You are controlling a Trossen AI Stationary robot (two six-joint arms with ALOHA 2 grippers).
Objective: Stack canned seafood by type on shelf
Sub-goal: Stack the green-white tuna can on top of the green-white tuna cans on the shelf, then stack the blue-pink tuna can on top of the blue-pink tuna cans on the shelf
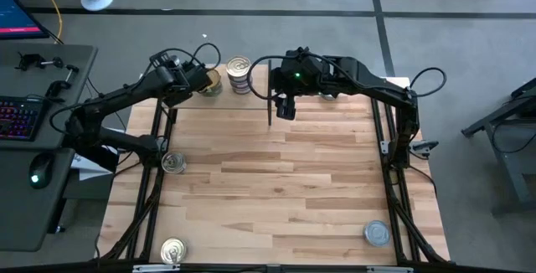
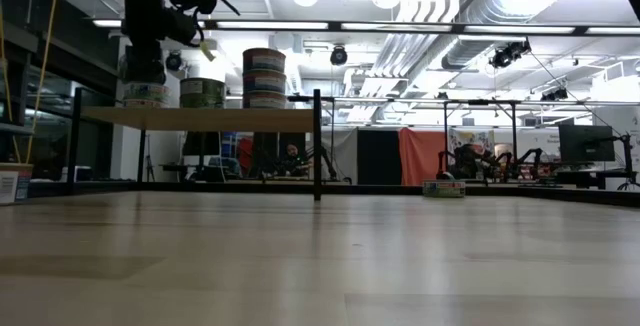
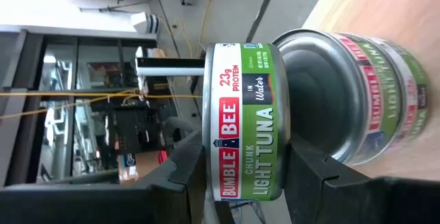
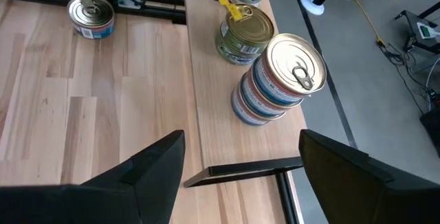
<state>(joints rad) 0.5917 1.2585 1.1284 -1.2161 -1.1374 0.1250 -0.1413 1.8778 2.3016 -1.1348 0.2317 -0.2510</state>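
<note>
From above, the left hand (image 1: 203, 80) grips a green-label tin (image 1: 211, 82) over the shelf (image 1: 251, 99), beside the stacked tins (image 1: 239, 74); the right hand (image 1: 286, 108) hovers nearby, fingers spread and empty. Four loose tins (one at (image 1: 173, 163)) lie on the tabletop (image 1: 276, 189). At table level, the shelf (image 2: 200, 118) carries the tins (image 2: 264, 78). Through the left wrist camera, both fingers (image 3: 313, 172) clamp the green-label tin (image 3: 244, 121). Through the right wrist camera, the stacked tins (image 4: 278, 80) stand on the shelf (image 4: 206, 107).
</note>
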